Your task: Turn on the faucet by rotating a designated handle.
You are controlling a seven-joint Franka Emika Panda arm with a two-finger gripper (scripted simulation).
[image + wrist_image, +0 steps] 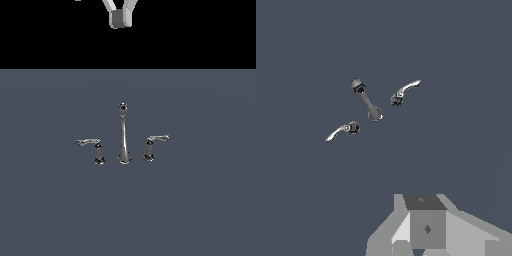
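The chrome faucet stands mid-floor in the exterior view, its tall slender spout [123,134] rising to a round tip. The handle [150,148] is the short post on the exterior view's right, its lever curving off rightward. A mirror-image handle [97,150] stands on the exterior view's left. The wrist view looks down on the spout [367,101] with one lever handle on each side; I cannot tell which is which there. My gripper [426,229] shows at the frame's edge, fingers closed together. It hangs high and far from the faucet.
Part of the white arm [120,18] shows at the top of the exterior view against a black background. The faucet set sits on a flat blue-grey floor [200,210] that spreads on all sides.
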